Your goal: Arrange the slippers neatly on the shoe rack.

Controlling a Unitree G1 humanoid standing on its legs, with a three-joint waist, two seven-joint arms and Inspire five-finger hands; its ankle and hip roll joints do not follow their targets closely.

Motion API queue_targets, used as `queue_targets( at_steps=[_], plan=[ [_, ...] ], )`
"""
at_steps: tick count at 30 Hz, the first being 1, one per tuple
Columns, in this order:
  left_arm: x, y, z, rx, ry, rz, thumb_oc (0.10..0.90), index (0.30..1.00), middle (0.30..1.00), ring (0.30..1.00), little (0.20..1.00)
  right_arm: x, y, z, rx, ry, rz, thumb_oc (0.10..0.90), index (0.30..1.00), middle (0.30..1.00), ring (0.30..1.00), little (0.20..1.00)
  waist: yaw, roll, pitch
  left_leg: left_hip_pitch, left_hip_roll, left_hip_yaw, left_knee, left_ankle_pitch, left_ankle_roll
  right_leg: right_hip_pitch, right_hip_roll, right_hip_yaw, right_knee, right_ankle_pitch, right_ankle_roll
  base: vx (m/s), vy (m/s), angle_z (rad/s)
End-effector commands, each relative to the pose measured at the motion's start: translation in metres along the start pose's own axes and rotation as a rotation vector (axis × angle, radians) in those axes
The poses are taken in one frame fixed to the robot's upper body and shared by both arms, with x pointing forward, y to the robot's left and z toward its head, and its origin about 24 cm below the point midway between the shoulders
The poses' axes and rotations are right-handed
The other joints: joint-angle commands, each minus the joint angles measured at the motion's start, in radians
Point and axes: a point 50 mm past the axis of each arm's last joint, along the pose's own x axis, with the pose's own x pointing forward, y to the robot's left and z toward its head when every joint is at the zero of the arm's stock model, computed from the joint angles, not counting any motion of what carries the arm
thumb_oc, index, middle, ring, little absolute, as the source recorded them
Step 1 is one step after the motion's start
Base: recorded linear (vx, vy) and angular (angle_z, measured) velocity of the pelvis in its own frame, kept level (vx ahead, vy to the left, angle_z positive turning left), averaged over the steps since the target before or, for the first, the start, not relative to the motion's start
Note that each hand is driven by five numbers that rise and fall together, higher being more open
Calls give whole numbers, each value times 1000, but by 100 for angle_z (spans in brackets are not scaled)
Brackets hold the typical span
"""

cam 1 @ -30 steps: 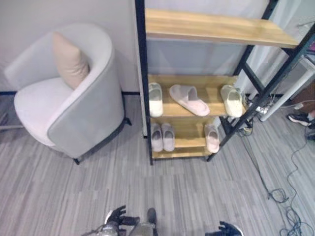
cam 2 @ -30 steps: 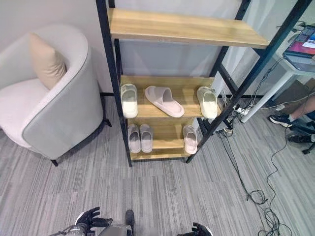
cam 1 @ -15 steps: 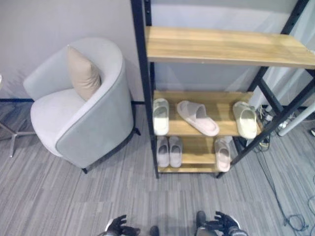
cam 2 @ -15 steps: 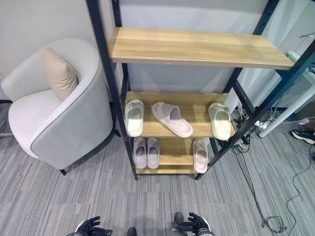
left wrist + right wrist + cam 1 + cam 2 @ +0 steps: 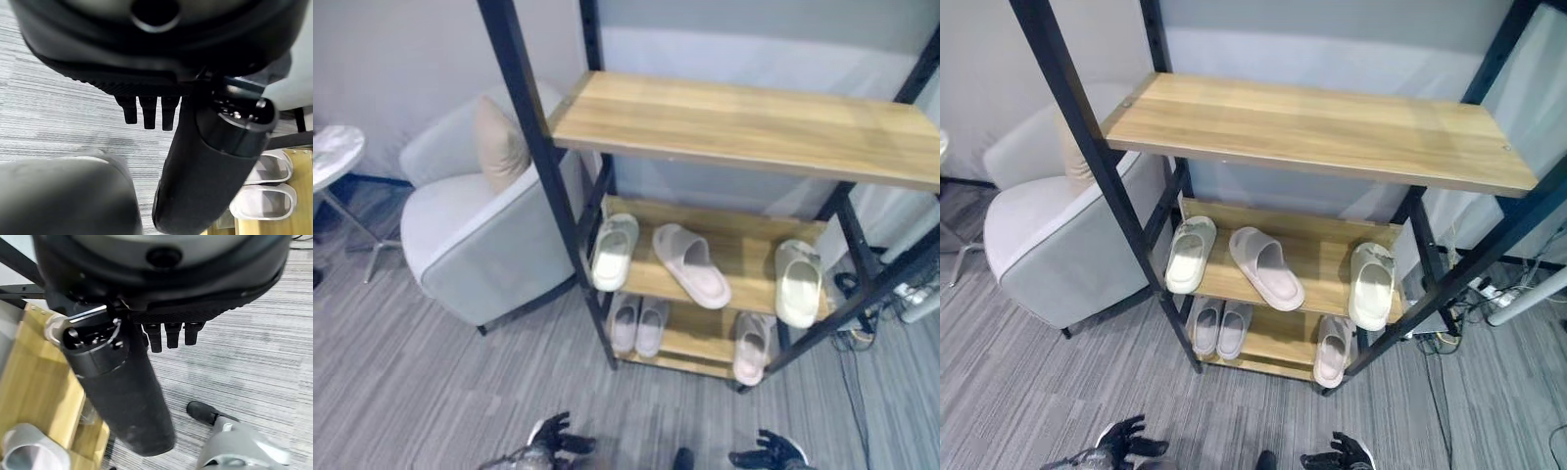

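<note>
The black-framed shoe rack has three wooden shelves. On the middle shelf a cream slipper lies at the left and another cream slipper at the right. Between them a pink slipper lies skewed. The bottom shelf holds a pale pair side by side at the left and a single pale slipper at the right. The top shelf is bare. My left hand and right hand hang low over the floor in front of the rack, both open and holding nothing.
A light grey armchair with a beige cushion stands just left of the rack. A small round table is at the far left. Cables and a power strip lie right of the rack. Grey striped carpet lies in front.
The camera has moved nearer to the rack and the whole picture has shifted. The slippers keep their places on the shelves. Both hands stay low and open.
</note>
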Motion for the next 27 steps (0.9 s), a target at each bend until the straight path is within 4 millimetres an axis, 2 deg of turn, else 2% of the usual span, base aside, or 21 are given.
queue_targets(
  at_steps=[1,2,4,6,8,9,10,11,14,16,17,19,21,22,24,26,27],
  plan=[
    [-4,-9,-11,35,12,-32,800,900,900,900,900,1,-11,10,18,-45,-32,800,900,900,900,900,46,20,16,-53,-65,41,-141,89,45,28,43,83,101,-119,125,289,-57,17],
    [-4,-8,-13,32,16,-31,800,900,900,900,900,2,-9,11,15,-44,-30,800,900,900,900,900,64,20,19,-67,-75,38,-156,109,38,46,56,97,99,-126,122,254,-12,6],
    [-6,-6,-20,13,39,-25,800,900,900,900,900,2,-5,13,9,-50,-17,800,900,900,900,900,79,19,9,-41,-82,26,-198,104,49,64,77,111,98,-142,121,232,28,-34],
    [-7,-3,-27,12,62,-17,800,900,900,900,900,2,-1,12,-3,-50,-4,800,900,900,900,900,89,7,-2,-10,-96,9,-205,91,65,78,76,118,122,-162,127,196,49,-69],
    [-7,2,-25,-5,59,-2,800,900,900,900,900,3,2,18,-22,-65,8,800,900,900,900,900,95,7,-3,24,-88,10,-221,79,80,46,68,111,226,-161,150,93,46,-44],
    [-7,2,-25,-5,59,-2,800,900,900,900,900,3,2,18,-22,-65,8,800,900,900,900,900,96,6,-3,25,-89,12,-221,79,80,44,67,112,231,-164,150,53,20,-33],
    [-6,4,-23,-10,52,5,800,900,900,900,900,3,3,22,-31,-76,14,800,900,900,900,900,99,13,-2,40,-81,8,-226,73,86,9,52,94,295,-155,168,72,3,-33],
    [-5,9,-17,-10,30,19,800,900,900,900,900,4,3,31,-30,-105,18,800,900,900,900,900,94,25,0,70,-68,-2,-247,63,94,-64,10,60,398,-139,198,104,-17,-33],
    [-3,9,-12,-9,14,21,800,900,900,900,900,5,-1,31,-28,-100,5,800,900,900,900,900,82,39,-6,110,-61,-17,-272,54,92,-72,-60,20,342,-129,192,98,-83,-6],
    [-3,9,-11,-9,10,20,800,900,900,900,900,5,-3,31,-31,-98,2,800,900,900,900,900,78,43,-8,116,-56,-20,-278,53,90,-75,-73,21,325,-120,191,35,-106,24],
    [-3,9,-8,0,-2,21,800,900,900,900,900,5,-5,32,-33,-98,-3,800,900,900,900,900,71,49,-11,120,-46,-31,-280,54,81,-80,-98,46,298,-103,201,-2,-167,27],
    [-2,8,-5,12,-14,21,800,900,900,900,900,5,-5,33,-28,-100,-2,800,900,900,900,900,70,46,-13,115,-43,-34,-282,57,73,-63,-102,86,282,-96,213,-33,-187,25],
    [-2,7,-5,22,-15,20,800,900,900,900,900,5,-3,30,-27,-97,2,800,900,900,900,900,74,38,-19,105,-39,-43,-284,68,57,-30,-86,117,242,-106,212,-32,-152,37],
    [-2,7,-5,22,-15,20,800,900,900,900,900,5,-3,30,-27,-97,2,800,900,900,900,900,74,38,-19,105,-39,-43,-284,68,57,-30,-86,117,242,-106,212,-48,-191,40],
    [-2,5,-3,15,-19,11,800,900,900,900,900,4,-1,25,-20,-89,8,800,900,900,900,900,80,29,-20,72,-21,-55,-269,97,25,6,-63,86,163,-116,199,-78,-253,18],
    [-2,4,-3,19,-19,7,800,900,900,900,900,3,-1,23,-15,-85,11,800,900,900,900,900,77,29,-17,61,-11,-66,-266,113,14,14,-43,94,144,-124,188,-77,-165,26],
    [-1,-1,2,19,-36,-5,800,900,900,900,900,3,-4,23,-10,-91,-1,800,900,900,900,900,76,33,4,21,7,-75,-250,152,-12,30,-22,84,109,-128,173,-137,-157,36]
  ],
)
